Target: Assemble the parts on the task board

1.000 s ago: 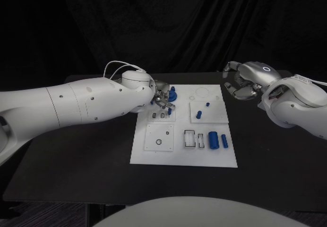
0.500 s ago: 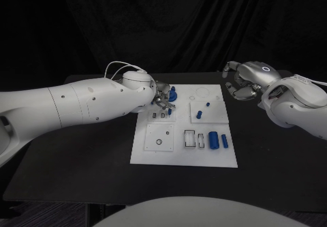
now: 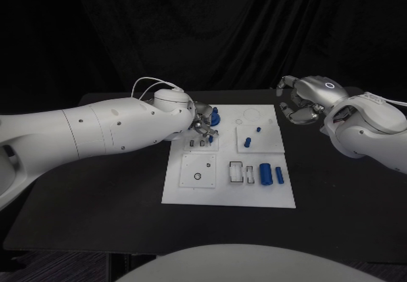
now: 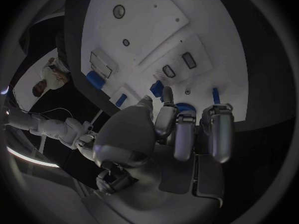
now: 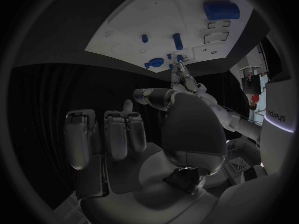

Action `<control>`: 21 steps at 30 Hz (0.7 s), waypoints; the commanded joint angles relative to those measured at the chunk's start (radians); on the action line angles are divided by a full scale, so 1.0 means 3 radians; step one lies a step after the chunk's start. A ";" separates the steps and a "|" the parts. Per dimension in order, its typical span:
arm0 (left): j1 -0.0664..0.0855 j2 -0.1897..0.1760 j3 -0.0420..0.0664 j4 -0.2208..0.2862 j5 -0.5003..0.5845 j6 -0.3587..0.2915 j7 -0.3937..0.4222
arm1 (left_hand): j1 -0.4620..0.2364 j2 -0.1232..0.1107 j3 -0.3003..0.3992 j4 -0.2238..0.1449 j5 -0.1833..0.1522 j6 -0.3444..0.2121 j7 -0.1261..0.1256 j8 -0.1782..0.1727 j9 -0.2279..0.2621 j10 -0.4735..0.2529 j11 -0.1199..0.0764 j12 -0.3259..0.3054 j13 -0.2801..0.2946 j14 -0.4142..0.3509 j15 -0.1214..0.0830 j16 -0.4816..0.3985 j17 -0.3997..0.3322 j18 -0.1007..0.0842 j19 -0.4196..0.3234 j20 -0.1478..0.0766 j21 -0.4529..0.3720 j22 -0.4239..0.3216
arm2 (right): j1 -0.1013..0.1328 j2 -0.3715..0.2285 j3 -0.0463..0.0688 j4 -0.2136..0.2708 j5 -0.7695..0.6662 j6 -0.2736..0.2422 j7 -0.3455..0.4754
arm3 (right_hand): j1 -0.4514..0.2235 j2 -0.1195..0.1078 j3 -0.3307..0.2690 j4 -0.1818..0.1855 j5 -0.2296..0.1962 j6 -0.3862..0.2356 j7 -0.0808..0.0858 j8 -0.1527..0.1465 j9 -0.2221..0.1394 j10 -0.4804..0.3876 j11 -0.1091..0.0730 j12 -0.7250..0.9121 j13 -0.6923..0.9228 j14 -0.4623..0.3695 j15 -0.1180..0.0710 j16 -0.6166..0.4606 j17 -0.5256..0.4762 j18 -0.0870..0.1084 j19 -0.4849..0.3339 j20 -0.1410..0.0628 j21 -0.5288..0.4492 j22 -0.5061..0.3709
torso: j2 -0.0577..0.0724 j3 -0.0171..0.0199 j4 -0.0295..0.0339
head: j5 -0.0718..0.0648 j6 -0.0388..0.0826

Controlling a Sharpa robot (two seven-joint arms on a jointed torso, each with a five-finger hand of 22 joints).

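The white task board [image 3: 222, 194] lies mid-table. My left hand [image 3: 202, 125] hovers over its far left corner, fingers pointing down beside a round blue part [image 3: 215, 118] and a small blue peg [image 3: 210, 138]. In the left wrist view the fingertips [image 4: 167, 95] sit against the round blue part [image 4: 185, 106] and a blue peg [image 4: 157, 89]; whether they grip one is unclear. My right hand [image 3: 299, 107] hangs off the board's far right edge, fingers curled in with nothing in them. A thick blue cylinder [image 3: 265, 174] and a thin one [image 3: 280, 175] lie on the board's right side.
Two more blue pegs [image 3: 247, 141] [image 3: 257, 127] stand in the far right panel. Rectangular slots [image 3: 236, 172] and a ring hole [image 3: 197, 175] show on the near panels. Bare black table [image 3: 102, 205] surrounds the board.
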 commanded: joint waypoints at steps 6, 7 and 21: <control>-0.0011 0.0025 0.0003 -0.0020 -0.0005 0.0049 0.0079 | 0.0032 -0.0005 0.0042 -0.0003 0.0002 0.0039 0.0005 -0.0042 -0.0007 0.0515 -0.0134 0.0744 0.1522 0.0358 -0.0013 0.0009 0.0878 0.0005 -0.0023 -0.0002 -0.0017 0.0178 | -0.0008 0.0005 0.0002 -0.0005 -0.0030 -0.0023 -0.0053 | 0.0012 0.0152 -0.0592 0.0122 -0.0026 -0.0040 -0.0005 0.0064 0.0012 0.0353 0.0029 0.0009 0.0878 0.0343 0.0033 0.0010 0.0878 -0.0012 0.0313 0.0034 -0.0010 0.0859 | -0.0001 -0.0001 0.0001 | 0.0004 0.0001; -0.0012 0.0026 0.0003 -0.0022 -0.0005 0.0052 0.0080 | 0.0032 -0.0005 0.0042 -0.0003 0.0002 0.0039 0.0005 -0.0042 -0.0007 0.0515 -0.0134 0.0744 0.1522 0.0358 -0.0013 0.0009 0.0878 0.0005 -0.0023 -0.0002 -0.0017 0.0178 | -0.0009 0.0006 0.0002 -0.0006 -0.0030 -0.0024 -0.0047 | 0.0038 0.0164 -0.0636 0.0124 -0.0024 -0.0041 -0.0009 0.0065 0.0009 0.0353 0.0032 0.0009 0.0878 0.0343 0.0028 0.0010 0.0878 -0.0013 0.0315 0.0035 -0.0007 0.0860 | -0.0001 -0.0001 0.0001 | 0.0003 0.0001; -0.0027 0.0042 0.0003 -0.0051 -0.0005 0.0084 0.0085 | 0.0086 -0.0021 0.0108 -0.0030 0.0004 0.0073 0.0000 -0.0096 -0.0006 0.0515 -0.0137 0.0744 0.1522 0.0358 -0.0014 0.0009 0.0878 0.0007 -0.0028 -0.0001 -0.0028 0.0173 | -0.0010 0.0018 0.0002 -0.0022 -0.0030 -0.0027 0.0023 | 0.0284 0.0284 -0.1292 0.0210 -0.0017 -0.0042 -0.0021 0.0083 -0.0027 0.0353 0.0025 0.0009 0.0878 0.0343 0.0024 0.0010 0.0878 -0.0015 0.0321 0.0028 0.0001 0.0863 | -0.0002 0.0001 0.0001 | -0.0002 0.0001</control>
